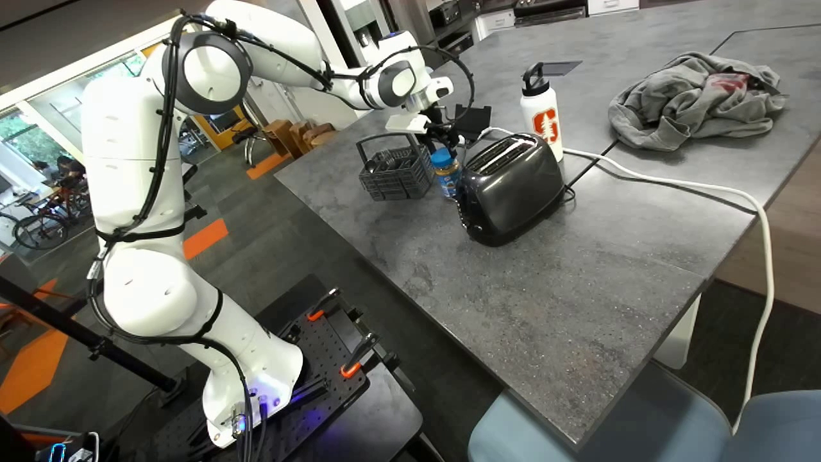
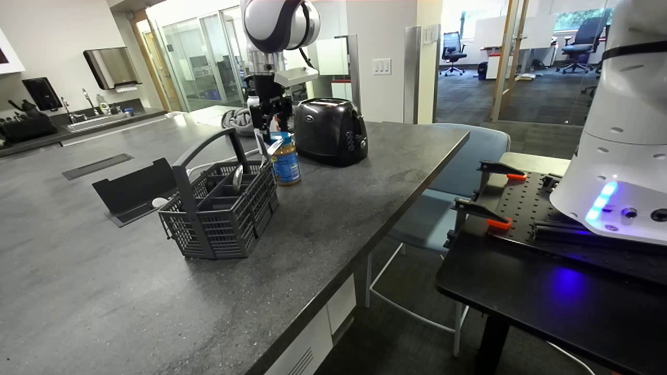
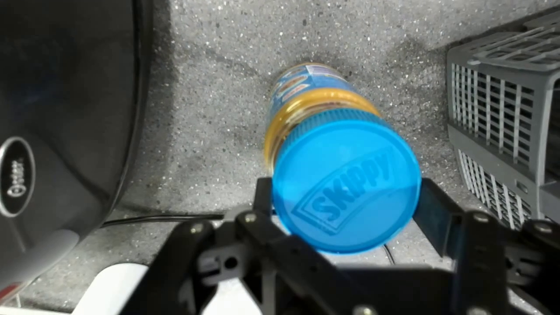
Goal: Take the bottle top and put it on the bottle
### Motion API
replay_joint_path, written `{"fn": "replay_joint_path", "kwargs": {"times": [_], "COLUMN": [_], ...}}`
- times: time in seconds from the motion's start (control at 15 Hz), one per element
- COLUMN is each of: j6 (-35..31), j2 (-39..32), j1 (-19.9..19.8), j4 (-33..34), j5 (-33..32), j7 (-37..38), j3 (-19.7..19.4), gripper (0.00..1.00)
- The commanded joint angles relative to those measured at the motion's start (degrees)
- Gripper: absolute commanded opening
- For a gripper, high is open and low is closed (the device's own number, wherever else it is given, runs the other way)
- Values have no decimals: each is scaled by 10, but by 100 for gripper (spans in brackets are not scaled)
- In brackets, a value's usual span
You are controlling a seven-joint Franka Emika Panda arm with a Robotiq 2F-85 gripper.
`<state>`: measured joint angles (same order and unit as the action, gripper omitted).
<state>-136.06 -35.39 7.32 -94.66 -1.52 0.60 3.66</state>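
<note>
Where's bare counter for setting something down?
Bare: counter between toaster and the corner by a blue chair; also beside the basket, away from the toaster. Crowded: between toaster and basket, where the pincer flanks the blue lid atop the jar.

In an exterior view one toaster (image 1: 521, 197) is spotted; one white bottle (image 1: 541, 109) at its one o'clock, one jar (image 1: 449, 179), one basket (image 1: 391, 185) at nine, one blue lid (image 1: 441, 157) at ten, two clamps (image 1: 361, 353) towards eight!
</note>
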Motion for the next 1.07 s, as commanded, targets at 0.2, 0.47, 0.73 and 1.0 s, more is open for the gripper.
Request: {"fn": "replay_joint_path", "kwargs": {"times": [0.2,0.47,0.73,1.0], "j6": [32,59,62,58], "j2": [-2,-1,-3,-5], "j1": [10,13,20,21], "j4": [17,23,25,26], "j5": [-9,-12,-24,-36], "j7": [29,35,51,64], "j3": [-9,-12,-20,-23], "gripper": [55,55,55,55]}}
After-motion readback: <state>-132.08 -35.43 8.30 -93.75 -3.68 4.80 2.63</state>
